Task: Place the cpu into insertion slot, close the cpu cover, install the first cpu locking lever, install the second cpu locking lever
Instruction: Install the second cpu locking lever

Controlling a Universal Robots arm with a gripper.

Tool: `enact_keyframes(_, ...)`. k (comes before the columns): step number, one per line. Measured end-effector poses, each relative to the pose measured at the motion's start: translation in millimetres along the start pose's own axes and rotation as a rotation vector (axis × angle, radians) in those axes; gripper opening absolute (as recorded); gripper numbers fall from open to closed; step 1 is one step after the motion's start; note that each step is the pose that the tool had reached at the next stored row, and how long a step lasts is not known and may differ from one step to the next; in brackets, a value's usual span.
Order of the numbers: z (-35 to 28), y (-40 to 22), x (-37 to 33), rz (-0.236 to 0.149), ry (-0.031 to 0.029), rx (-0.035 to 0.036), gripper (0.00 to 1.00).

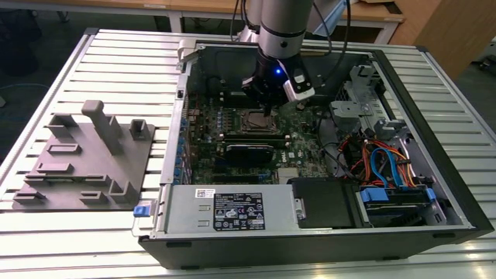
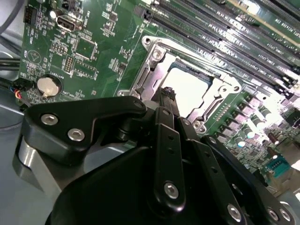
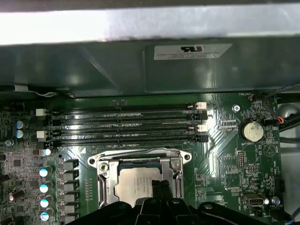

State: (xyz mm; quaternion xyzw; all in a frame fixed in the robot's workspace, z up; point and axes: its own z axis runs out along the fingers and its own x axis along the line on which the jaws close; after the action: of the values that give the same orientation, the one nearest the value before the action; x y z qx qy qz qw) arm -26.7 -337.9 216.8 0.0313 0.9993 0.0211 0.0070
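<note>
The cpu (image 3: pixel 133 183) (image 2: pixel 190 89) lies in the insertion slot (image 1: pixel 254 120), its dull silver top showing through the window of the cpu cover (image 3: pixel 174 165) (image 2: pixel 154 63). The cover lies flat over it. A thin wire locking lever (image 3: pixel 140 151) runs along the socket's edge nearest the memory slots. My gripper (image 3: pixel 157 188) (image 2: pixel 167 95) (image 1: pixel 268 109) is shut with nothing between its fingers. Its tips sit right at the cover's edge on the side toward the coin battery, over the rim of the socket.
The open computer case (image 1: pixel 457 192) lies on a slatted table. Several long memory slots (image 3: pixel 126 124) run beside the socket. A coin battery (image 3: pixel 251 130) (image 2: pixel 49 86), a black card (image 1: pixel 248 152), the power supply (image 1: pixel 225 209) and cables (image 1: pixel 380 163) surround it. A grey fixture (image 1: pixel 85 157) stands at the exterior view's left.
</note>
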Motion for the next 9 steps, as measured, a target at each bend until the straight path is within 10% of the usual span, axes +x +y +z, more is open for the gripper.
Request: enact_keyframes(9, 0.0, -0.1, 0.0, 0.000, 0.0000, 0.0001, 0.10)
